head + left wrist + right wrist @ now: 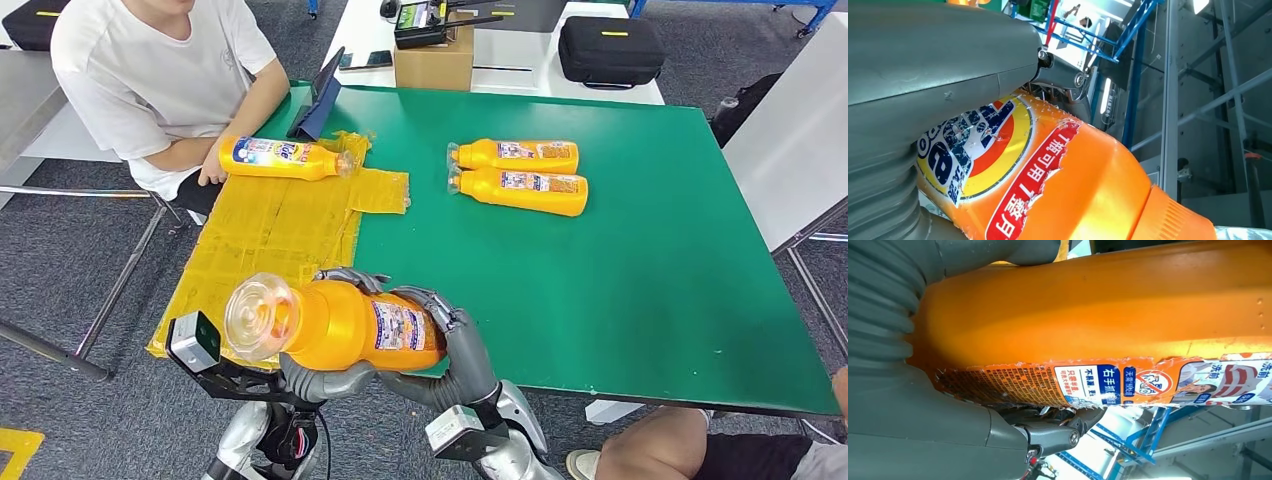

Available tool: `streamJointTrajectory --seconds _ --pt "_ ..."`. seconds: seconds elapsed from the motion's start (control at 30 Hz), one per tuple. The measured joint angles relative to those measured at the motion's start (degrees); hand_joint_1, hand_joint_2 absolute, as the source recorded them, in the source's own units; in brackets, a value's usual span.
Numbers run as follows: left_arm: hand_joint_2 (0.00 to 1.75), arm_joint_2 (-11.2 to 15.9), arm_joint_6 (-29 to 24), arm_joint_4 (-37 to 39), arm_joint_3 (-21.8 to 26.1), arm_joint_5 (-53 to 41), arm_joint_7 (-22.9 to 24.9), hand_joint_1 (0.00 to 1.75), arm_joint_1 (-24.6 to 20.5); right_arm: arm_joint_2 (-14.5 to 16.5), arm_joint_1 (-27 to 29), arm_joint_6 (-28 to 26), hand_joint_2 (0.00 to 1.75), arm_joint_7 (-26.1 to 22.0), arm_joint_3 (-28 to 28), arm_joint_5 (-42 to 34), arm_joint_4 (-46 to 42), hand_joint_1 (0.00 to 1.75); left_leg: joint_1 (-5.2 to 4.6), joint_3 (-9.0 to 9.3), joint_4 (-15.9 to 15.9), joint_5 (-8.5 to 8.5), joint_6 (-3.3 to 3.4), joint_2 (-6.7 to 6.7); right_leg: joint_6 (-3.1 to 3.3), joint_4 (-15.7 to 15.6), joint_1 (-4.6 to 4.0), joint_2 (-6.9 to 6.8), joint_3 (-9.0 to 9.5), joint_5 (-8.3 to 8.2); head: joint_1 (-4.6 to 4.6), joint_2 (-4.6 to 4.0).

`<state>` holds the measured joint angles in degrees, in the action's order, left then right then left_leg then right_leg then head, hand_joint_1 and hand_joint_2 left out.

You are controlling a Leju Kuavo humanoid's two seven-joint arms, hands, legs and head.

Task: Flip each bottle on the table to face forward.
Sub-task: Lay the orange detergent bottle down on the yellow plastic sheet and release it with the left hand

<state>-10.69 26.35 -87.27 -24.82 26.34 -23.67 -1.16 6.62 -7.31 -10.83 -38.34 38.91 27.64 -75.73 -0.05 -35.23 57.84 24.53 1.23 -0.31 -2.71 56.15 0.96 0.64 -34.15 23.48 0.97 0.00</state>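
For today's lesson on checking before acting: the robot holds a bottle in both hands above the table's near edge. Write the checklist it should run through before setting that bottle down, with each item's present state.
1. Held bottle gripped by both the left hand and the right hand: ok.
2. Which label faces up: the back panel with small print shows in the head view, so not ok yet.
3. Free green table space ahead of the hands: ok.
4. Two bottles lying side by side, well away from the hands: ok.
5. Person's hand rests on the far bottle on the yellow sheet, away from the hands: ok.
6. Cap tight: cannot tell.
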Motion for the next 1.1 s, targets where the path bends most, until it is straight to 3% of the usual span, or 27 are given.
streamJointTrajectory --seconds 0.07,0.1,0.13,0.2,0.3,0.53,0.7,0.87,1.1 --pt "1.75 0.0 0.1 0.1 0.0 0.0 0.0 1.75 0.0 0.0 0.0 0.0 1.75 0.0 0.0 0.0 0.0 0.59 0.0 0.0 0.0 0.0 0.0 0.0 0.0 0.0 0.0 0.0 0.0 0.0 -0.01 0.0" --pt "1.75 0.0 0.1 0.2 0.0 0.0 0.1 1.75 -0.1 0.0 0.0 0.0 1.31 0.1 -0.1 0.1 0.0 0.16 0.0 0.0 0.0 0.0 0.0 0.0 0.0 0.0 0.0 0.0 0.0 0.0 0.0 0.0" --pt "1.75 0.0 0.0 0.3 0.0 0.0 0.2 1.75 -0.1 0.0 0.1 0.0 0.87 0.3 -0.1 0.1 0.0 0.0 0.0 0.0 0.0 0.0 0.0 -0.01 0.0 0.0 0.0 0.0 0.0 0.0 0.0 0.0" --pt "1.75 0.0 -0.8 0.5 0.0 -0.3 0.6 1.75 -0.2 0.1 0.2 -0.2 0.0 0.7 -0.2 -0.2 0.0 0.0 0.0 0.0 0.0 0.0 0.0 -0.01 0.0 0.0 0.0 0.0 0.0 0.0 0.0 0.0" --pt "1.75 -0.4 -6.0 0.7 0.0 -4.9 0.0 1.75 -0.1 0.3 0.6 -2.6 0.0 0.8 -0.6 0.4 -0.6 0.0 0.0 0.0 0.0 0.0 0.0 0.0 0.0 0.0 0.0 0.0 0.0 0.0 0.0 0.0" --pt "1.75 0.1 -28.3 0.8 2.0 -30.6 -2.1 1.75 -1.7 -1.0 3.0 -17.6 0.0 -1.0 -3.1 8.5 -6.5 0.0 0.0 0.01 0.0 0.0 0.0 -0.01 0.0 0.0 0.0 0.0 -0.01 0.0 0.01 -0.01" --pt "1.75 1.7 -30.7 0.5 3.4 -38.5 -1.7 1.75 -2.6 -4.1 4.8 -23.8 0.0 -1.5 -6.8 10.0 -8.6 0.0 -0.02 0.01 0.0 0.0 0.0 0.0 0.0 0.0 0.01 0.0 0.01 0.0 -0.01 0.0" --pt "1.75 3.0 -31.7 0.3 4.1 -43.8 -0.6 1.75 -3.4 -6.2 5.9 -25.4 0.0 -1.6 -9.3 8.5 -9.7 0.0 -0.03 0.0 0.0 0.0 0.0 -0.01 0.0 0.0 0.01 0.0 0.0 0.0 0.01 -0.01" --pt "1.75 4.2 -40.9 2.7 2.2 -72.1 4.6 1.75 -6.9 -6.8 6.2 -23.0 0.0 -1.6 -10.8 7.5 -11.0 0.0 -0.01 0.01 0.0 -0.02 -0.02 0.0 0.0 0.0 0.0 0.0 0.0 -0.01 0.01 -0.01"
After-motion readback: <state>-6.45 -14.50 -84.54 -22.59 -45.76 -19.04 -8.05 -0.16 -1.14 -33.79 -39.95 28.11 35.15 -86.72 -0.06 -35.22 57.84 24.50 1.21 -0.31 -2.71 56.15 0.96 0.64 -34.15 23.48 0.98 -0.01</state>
